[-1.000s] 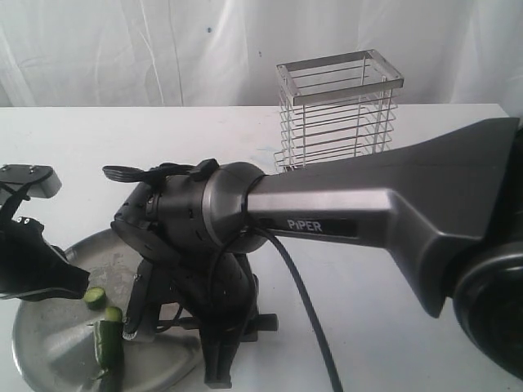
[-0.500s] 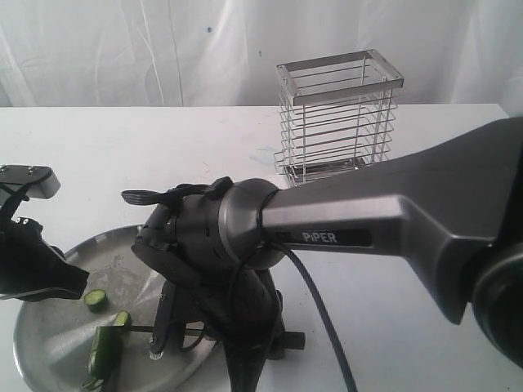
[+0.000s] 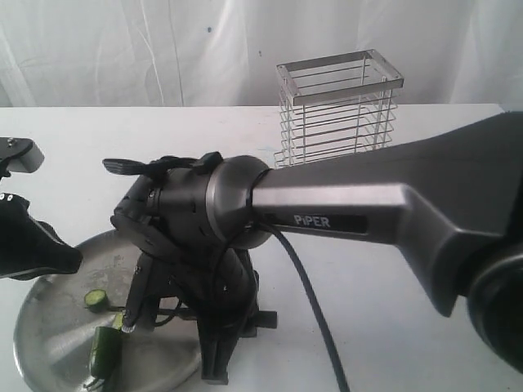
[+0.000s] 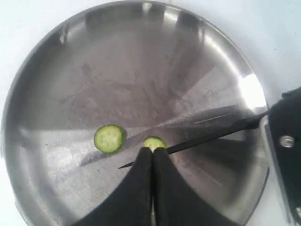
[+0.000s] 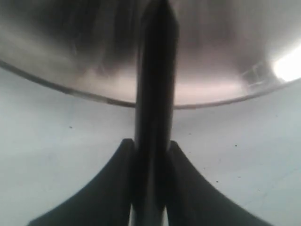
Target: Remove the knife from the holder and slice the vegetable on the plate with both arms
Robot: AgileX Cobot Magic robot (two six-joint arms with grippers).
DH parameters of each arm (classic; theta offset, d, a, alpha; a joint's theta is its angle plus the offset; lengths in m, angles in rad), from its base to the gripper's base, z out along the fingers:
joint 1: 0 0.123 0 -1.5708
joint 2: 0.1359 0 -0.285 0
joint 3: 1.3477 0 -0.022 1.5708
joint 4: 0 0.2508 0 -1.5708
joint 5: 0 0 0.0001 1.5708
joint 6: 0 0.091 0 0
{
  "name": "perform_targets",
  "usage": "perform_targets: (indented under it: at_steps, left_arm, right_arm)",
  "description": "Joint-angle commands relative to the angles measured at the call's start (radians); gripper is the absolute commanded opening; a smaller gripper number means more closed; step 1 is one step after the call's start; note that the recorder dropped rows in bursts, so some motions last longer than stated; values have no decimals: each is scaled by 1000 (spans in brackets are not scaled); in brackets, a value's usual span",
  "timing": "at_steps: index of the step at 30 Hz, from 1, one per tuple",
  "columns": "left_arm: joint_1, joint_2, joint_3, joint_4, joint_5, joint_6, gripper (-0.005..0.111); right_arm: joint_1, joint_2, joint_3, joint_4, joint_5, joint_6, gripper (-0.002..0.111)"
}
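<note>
Steel plate (image 3: 49, 343), lower left: your right gripper (image 5: 151, 145) clamping knife (image 4: 202, 140), blade lying crosswise just past upper end of vegetable (image 3: 105, 353); left gripper (image 4: 153, 157), pinched closed empty, hovering alongside.

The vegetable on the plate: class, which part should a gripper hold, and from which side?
Probably the vegetable by its dark green body, back from the cut end beside the knife, coming from above and gripping across its width: it lies flat on the plate, long and narrow.
</note>
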State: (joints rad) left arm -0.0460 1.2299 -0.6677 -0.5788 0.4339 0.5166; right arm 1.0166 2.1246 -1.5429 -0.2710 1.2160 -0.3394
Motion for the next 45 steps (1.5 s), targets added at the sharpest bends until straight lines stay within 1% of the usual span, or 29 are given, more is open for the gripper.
perform_targets:
  at_steps: [1, 5, 12, 19, 26, 32, 37, 38, 40, 45]
  left_arm:
    - [-5, -56, -2, -16, 41, -11, 0]
    - [-5, -94, -2, -18, 42, -16, 0]
    - [-5, -107, -2, -22, 42, -17, 0]
    - [-5, -125, -2, -25, 47, -19, 0]
    - [-5, -141, -2, -25, 60, -24, 0]
    - [-5, -175, -12, -25, 68, -24, 0]
    - [-5, -182, -60, -25, 142, -28, 0]
    - [-5, -182, -66, -25, 150, -32, 1]
    - [-5, -182, -80, -25, 169, -32, 7]
    - [-5, -182, -87, -25, 175, -50, 27]
  right_arm:
    - [0, 48, -16, 11, 5, 0, 0]
    - [0, 49, -22, 14, 5, 0, 0]
    - [40, 30, -85, 40, 5, -15, 0]
    - [59, 64, -89, 58, 5, -24, 0]
    - [59, 82, -101, 44, 5, -24, 0]
    - [59, 59, -101, -20, 5, 11, 0]
    - [45, 18, -101, -12, 5, 85, 0]
    - [37, 11, -101, 12, 5, 102, 0]
    - [19, -7, -94, 90, 5, 112, 0]
    - [-9, -42, -49, 245, 5, 119, 0]
